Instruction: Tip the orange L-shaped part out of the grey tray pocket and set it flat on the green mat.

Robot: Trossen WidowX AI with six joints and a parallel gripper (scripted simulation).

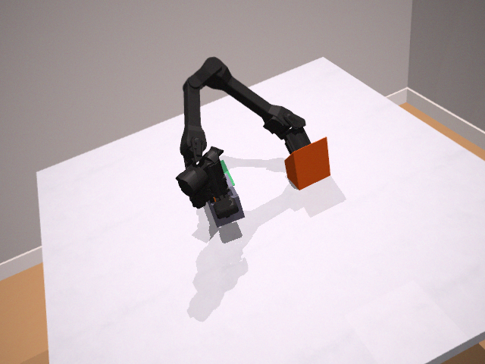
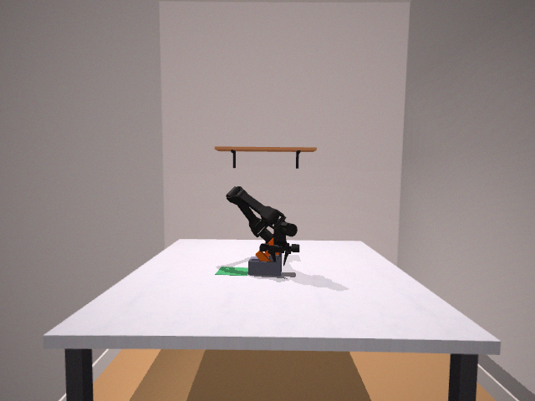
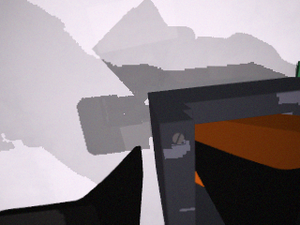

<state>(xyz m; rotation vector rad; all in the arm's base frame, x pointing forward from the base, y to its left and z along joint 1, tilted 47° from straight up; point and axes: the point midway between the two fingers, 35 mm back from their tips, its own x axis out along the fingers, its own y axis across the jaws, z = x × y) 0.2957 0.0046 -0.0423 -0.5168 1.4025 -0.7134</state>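
Note:
The orange part point(image 2: 262, 256) point(image 3: 253, 141) is tilted in the grey tray point(image 1: 239, 211) point(image 2: 264, 268) point(image 3: 175, 199): its end toward the mat stands up above the rim, its other end is down in the pocket. Only a sliver of it shows in the top view. My gripper point(image 2: 278, 261) is part open and holds nothing. One finger reaches down into the pocket at the lowered end; the other is outside the tray wall. The contact of the fingertip with the part is hidden. The green mat point(image 1: 228, 174) point(image 2: 224, 271) point(image 3: 298, 70) lies flat beside the tray.
A large orange block point(image 1: 313, 164) stands at the arm's base, to the right of the tray in the top view. The arm arches over the white table point(image 1: 136, 274) point(image 2: 267, 306). A wooden shelf point(image 2: 265, 149) is on the far wall.

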